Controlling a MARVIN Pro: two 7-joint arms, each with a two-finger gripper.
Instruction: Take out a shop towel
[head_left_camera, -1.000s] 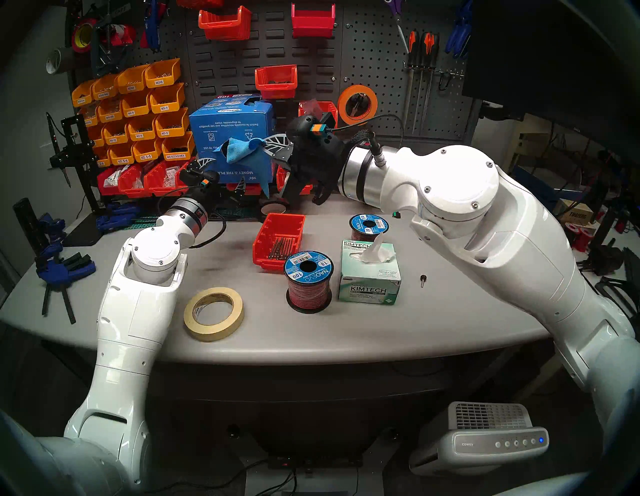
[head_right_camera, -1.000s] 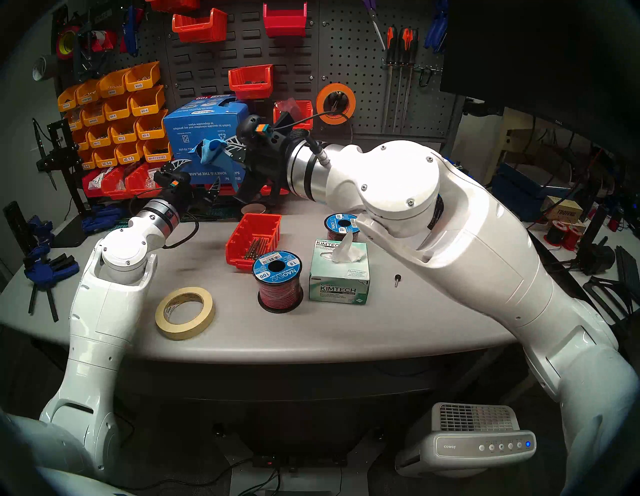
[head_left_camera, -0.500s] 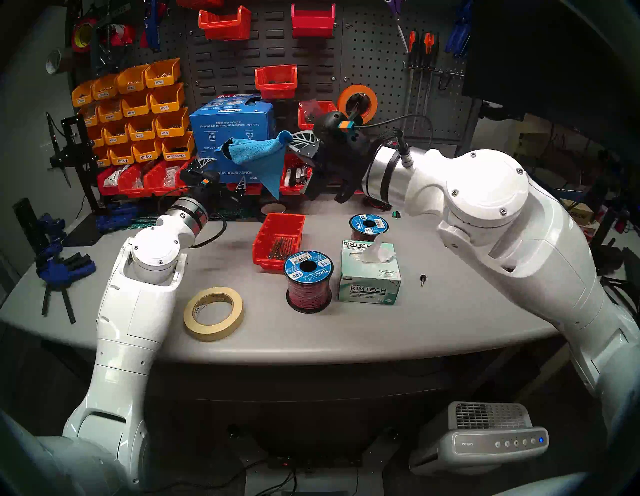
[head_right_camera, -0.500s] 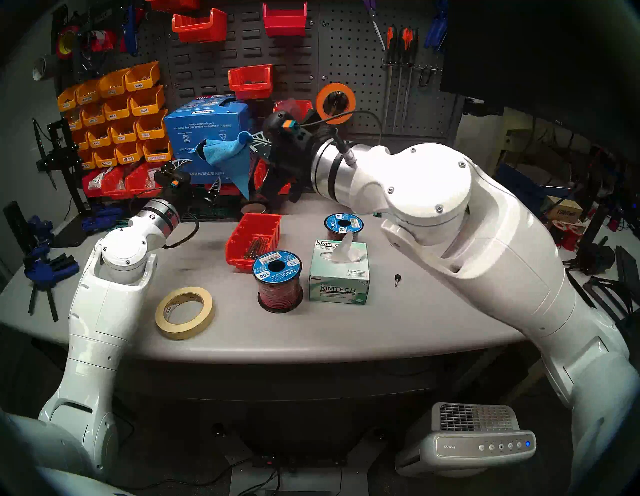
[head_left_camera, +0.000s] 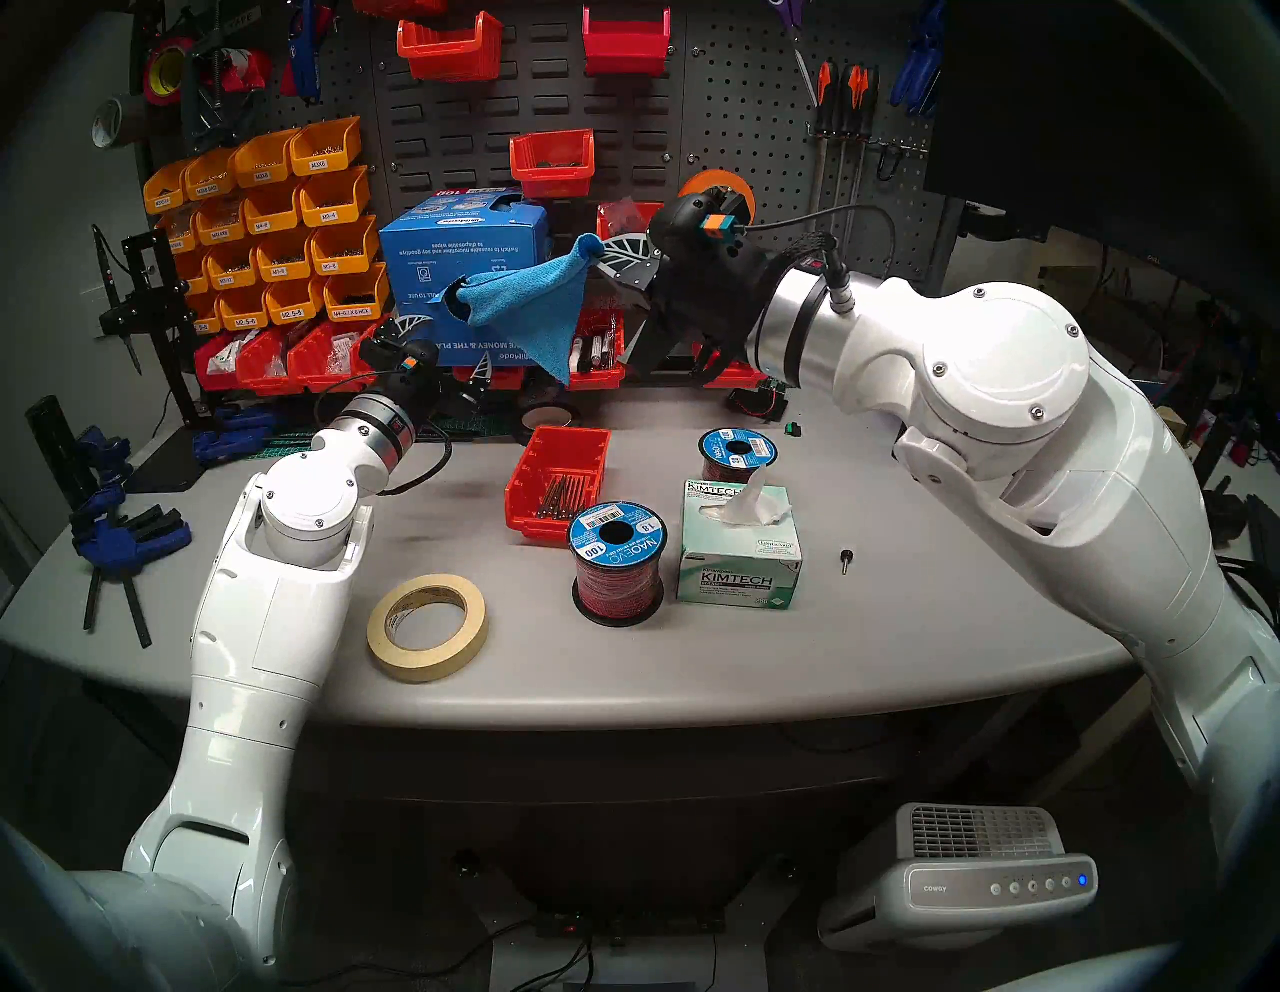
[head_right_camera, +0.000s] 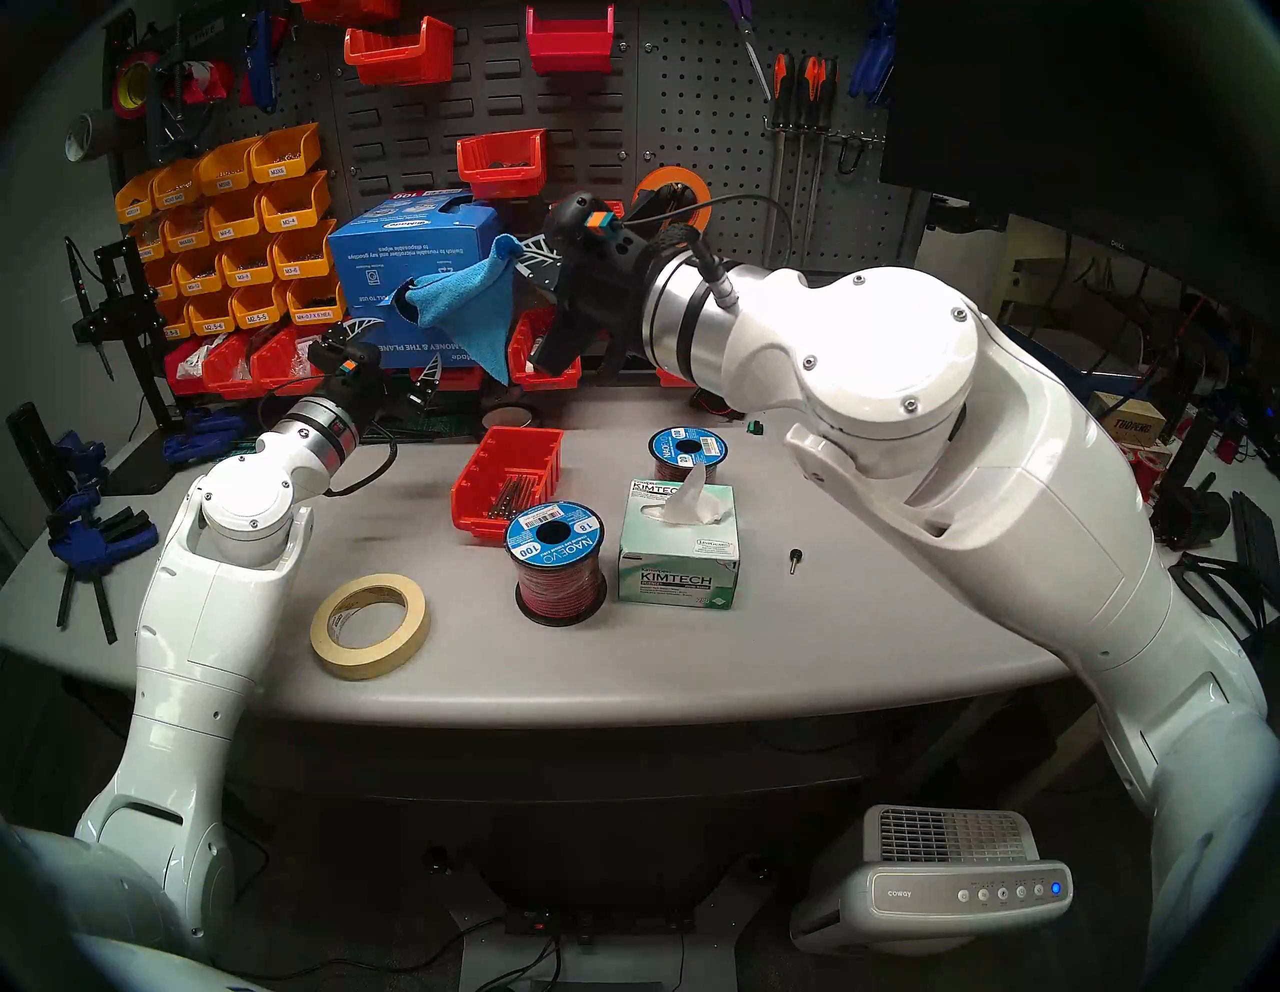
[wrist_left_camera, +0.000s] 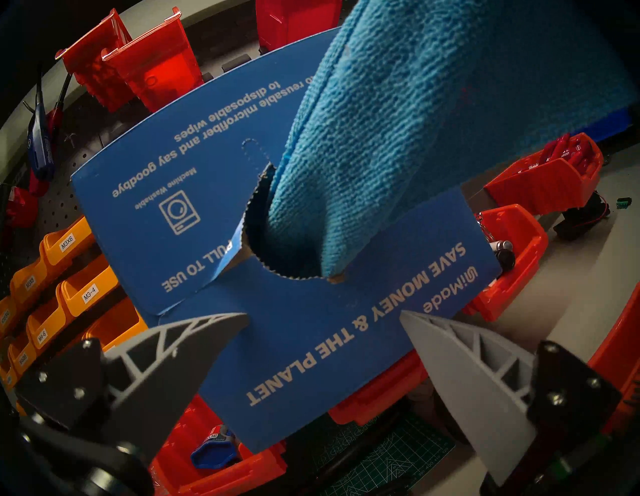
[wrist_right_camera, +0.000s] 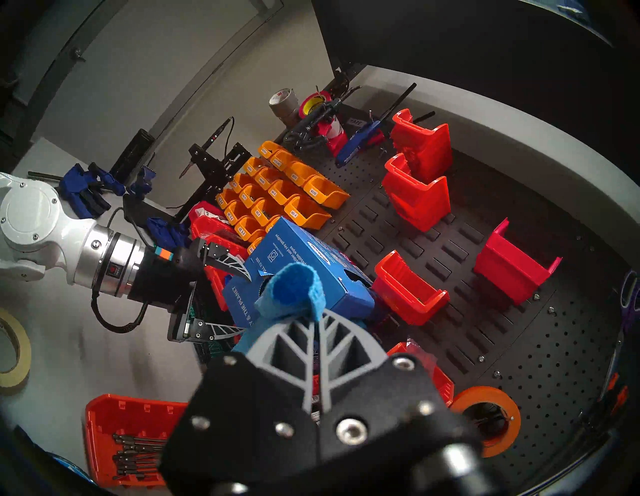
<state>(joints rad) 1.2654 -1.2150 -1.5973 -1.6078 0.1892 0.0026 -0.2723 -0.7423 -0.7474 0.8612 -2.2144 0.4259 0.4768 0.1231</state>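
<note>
The bright-blue shop towel (head_left_camera: 533, 305) stretches from the round opening in the blue carton (head_left_camera: 443, 256) up and to the right. One end is still inside the hole (wrist_left_camera: 277, 239), and a lower corner hangs free. My right gripper (head_left_camera: 594, 244) is shut on the towel's upper corner (wrist_right_camera: 294, 294), to the right of the carton's top edge. My left gripper (head_left_camera: 450, 346) is open at the carton's lower front face (wrist_left_camera: 311, 329), its fingers (wrist_left_camera: 207, 332) spread below the opening and holding nothing.
On the table stand a red bin of bits (head_left_camera: 561, 478), two wire spools (head_left_camera: 616, 561), a Kimtech tissue box (head_left_camera: 738, 547), a masking tape roll (head_left_camera: 427, 627) and a small black screw (head_left_camera: 845, 560). Blue clamps (head_left_camera: 125, 533) lie at the left. Bins line the pegboard behind the carton.
My right gripper has moved up and to the right, drawing more of the towel out of the carton. The left arm and the carton have stayed put.
</note>
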